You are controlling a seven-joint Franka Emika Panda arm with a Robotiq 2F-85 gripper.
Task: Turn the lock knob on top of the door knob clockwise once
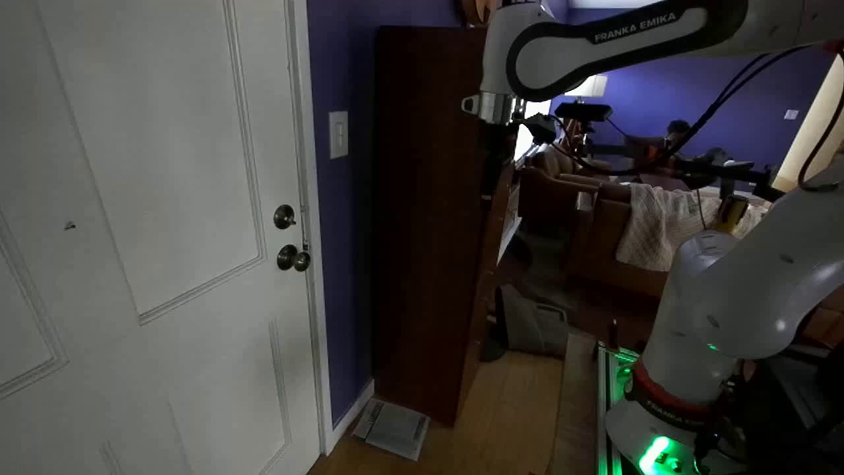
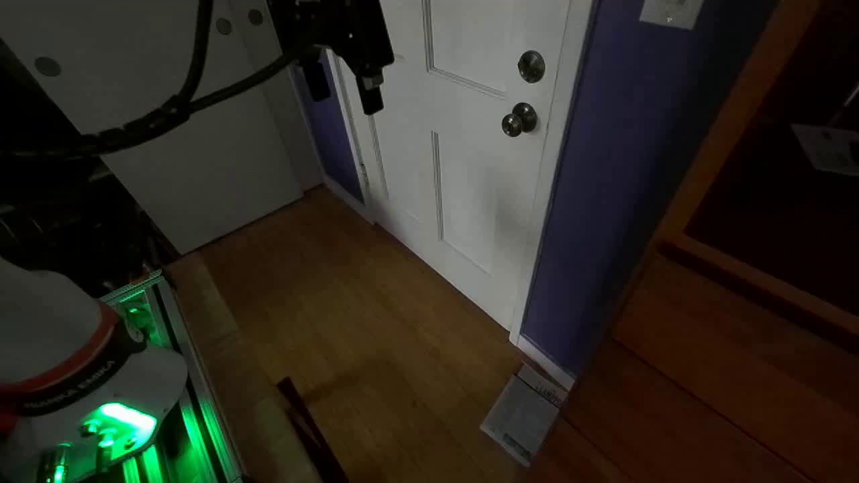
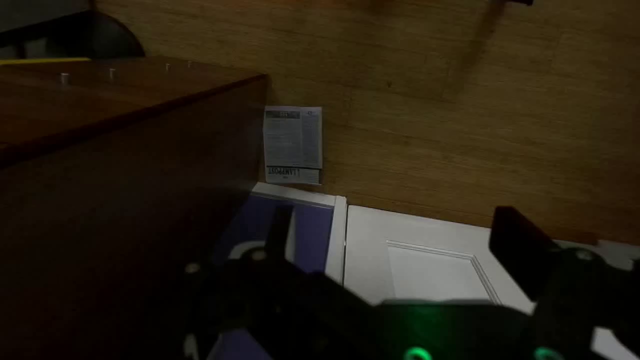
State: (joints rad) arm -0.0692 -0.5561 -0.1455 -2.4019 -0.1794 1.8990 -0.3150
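Door point(image 1: 171, 218) white, panelled, beside purple wall point(image 1: 343, 251); printed paper point(image 3: 292, 142) on wood floor point(image 3: 440, 130) (gripper point(image 3: 393, 212) jaws apart)

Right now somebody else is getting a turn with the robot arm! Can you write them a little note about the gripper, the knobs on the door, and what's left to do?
Gripper: open, nothing seen in it, clear of both knobs.
Lock knob: on the white door, just above the door knob. Both exterior views show the two knobs; the wrist view shows neither.
Done: the pictures can't tell whether the lock has been turned; nothing is gripping it.
Left: if it's not turned yet, probably bring the gripper to the lock knob, pinch its thumb-turn and turn it clockwise once.
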